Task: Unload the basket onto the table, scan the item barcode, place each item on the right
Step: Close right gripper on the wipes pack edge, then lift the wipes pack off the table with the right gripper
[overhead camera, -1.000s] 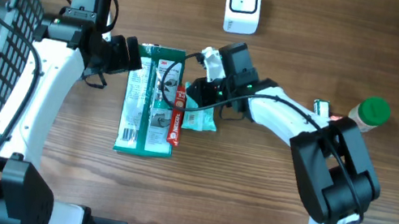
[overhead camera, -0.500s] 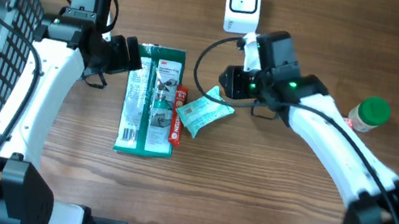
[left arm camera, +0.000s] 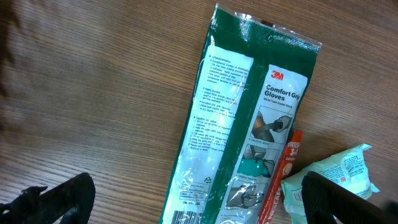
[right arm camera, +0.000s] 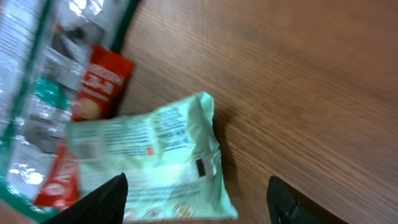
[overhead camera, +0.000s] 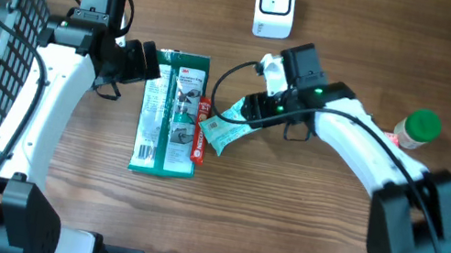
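Since a second ago, the right gripper has drawn back toward 3 o'clock, fingers now wide, grasping nothing. I can't read the blurred print on the pale green packet. It touches the red strip, long axis running 2 to 8 o'clock. The left gripper is spread, empty.

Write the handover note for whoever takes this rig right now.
Left gripper: open, empty, at the top end of the green gloves pack.
Right gripper: open, over the pale green pouch, which lies on the table beside the red packet.
Scanner: stands apart, no item at it.
Done: no scan shown. Left: grasp an item, present its barcode to the scanner.
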Robot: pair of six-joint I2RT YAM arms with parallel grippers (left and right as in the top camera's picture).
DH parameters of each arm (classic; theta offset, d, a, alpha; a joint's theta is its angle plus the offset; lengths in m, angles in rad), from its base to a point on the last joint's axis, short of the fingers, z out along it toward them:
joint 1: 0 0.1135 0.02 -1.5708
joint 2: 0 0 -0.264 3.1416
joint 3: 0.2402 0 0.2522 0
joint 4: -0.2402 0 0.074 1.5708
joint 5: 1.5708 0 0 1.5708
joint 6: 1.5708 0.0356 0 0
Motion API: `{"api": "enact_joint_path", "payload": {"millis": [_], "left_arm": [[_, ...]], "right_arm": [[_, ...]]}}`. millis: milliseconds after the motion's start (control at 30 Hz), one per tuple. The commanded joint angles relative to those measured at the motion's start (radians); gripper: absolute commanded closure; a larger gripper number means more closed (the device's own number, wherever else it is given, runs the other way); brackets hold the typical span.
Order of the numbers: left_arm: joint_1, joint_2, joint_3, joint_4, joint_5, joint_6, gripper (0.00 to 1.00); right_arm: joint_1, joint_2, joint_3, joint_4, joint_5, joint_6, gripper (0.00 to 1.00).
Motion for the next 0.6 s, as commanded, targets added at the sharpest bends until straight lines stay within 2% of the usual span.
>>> {"api": "enact_joint_path", "payload": {"millis": [0,33,100,133,367,433,567], "left_arm": [[-0.002,0.001,0.008,0.000,-0.013,0.015,0.00],[-0.002,0.001,0.008,0.000,-0.013,0.015,0.00],[-0.002,0.001,0.008,0.000,-0.013,0.016,0.00],[-0.002,0.001,0.008,0.000,-0.013,0.016,0.00],[-0.002,0.001,0.008,0.000,-0.013,0.016,0.00],[-0.002,0.001,0.008,0.000,-0.013,0.016,0.00],[-0.002,0.001,0.008,0.000,-0.013,0.015,0.00]], "right_arm": [[0.005,0.104,0.002,0.029,-0.032,-0.033,0.32],[0.005,0.119,0.002,0.029,-0.032,-0.032,0.35],[0.005,0.122,0.003,0.015,-0.032,-0.026,0.48],[0.005,0.115,0.005,0.003,-0.034,-0.024,0.49],[0.005,0.076,0.006,-0.016,-0.069,-0.026,0.49],[0.005,0.080,0.000,-0.018,-0.082,-0.026,0.42],[0.005,0.086,-0.027,-0.004,-0.082,-0.025,0.41]]}}
